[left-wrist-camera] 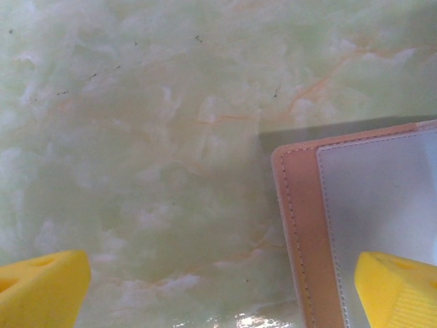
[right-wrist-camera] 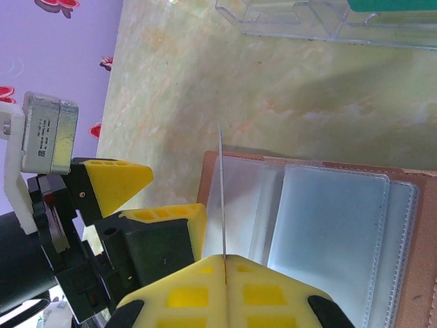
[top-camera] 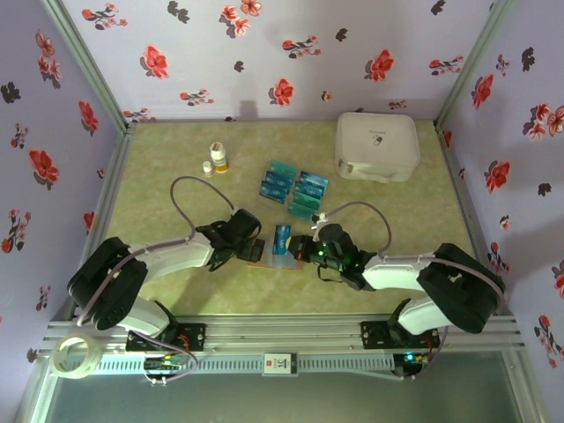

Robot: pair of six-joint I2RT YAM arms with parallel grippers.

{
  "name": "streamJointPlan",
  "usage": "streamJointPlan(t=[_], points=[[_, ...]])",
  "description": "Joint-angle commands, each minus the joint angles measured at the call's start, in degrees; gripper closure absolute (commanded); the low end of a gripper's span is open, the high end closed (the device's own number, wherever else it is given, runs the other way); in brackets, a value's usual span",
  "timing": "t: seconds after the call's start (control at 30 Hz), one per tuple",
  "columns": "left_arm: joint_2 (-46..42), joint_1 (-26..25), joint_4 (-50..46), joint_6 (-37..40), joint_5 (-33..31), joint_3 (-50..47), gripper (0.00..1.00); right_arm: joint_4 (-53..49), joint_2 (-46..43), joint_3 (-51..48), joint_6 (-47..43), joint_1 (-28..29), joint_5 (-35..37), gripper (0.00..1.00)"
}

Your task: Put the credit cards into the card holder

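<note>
The card holder (top-camera: 275,259) lies open on the table between the two grippers, a brown wallet with clear sleeves (right-wrist-camera: 334,225). My right gripper (top-camera: 304,248) is shut on one teal credit card (top-camera: 282,237), which stands on edge over the holder's left sleeve and appears as a thin line (right-wrist-camera: 221,191) above the closed fingertips (right-wrist-camera: 224,263). My left gripper (top-camera: 248,243) is open (left-wrist-camera: 222,294), and one of its yellow fingers (left-wrist-camera: 399,290) sits over the holder's corner (left-wrist-camera: 300,225). More credit cards (top-camera: 295,187) lie in a clear tray behind.
A large white case (top-camera: 377,145) stands at the back right. Two small pill bottles (top-camera: 218,157) stand at the back left. The clear tray's edge (right-wrist-camera: 307,20) is just beyond the holder. A tape roll (top-camera: 75,357) rests on the frame at the near left.
</note>
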Motion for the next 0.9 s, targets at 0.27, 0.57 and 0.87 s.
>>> streamJointPlan(t=[0.27, 0.57, 0.87], points=[[0.35, -0.66, 0.42, -1.53, -3.40, -3.00, 0.00, 4.19, 2.44, -1.00, 0.53, 1.02, 2.10, 1.00], [-0.11, -0.75, 0.89, -3.44, -3.56, -4.31, 0.00, 8.27, 5.42, -0.88, 0.53, 1.26, 1.95, 1.00], [-1.33, -0.80, 0.74, -4.63, -4.08, -4.76, 0.00, 14.17, 10.34, -1.27, 1.78, 1.42, 1.44, 1.00]])
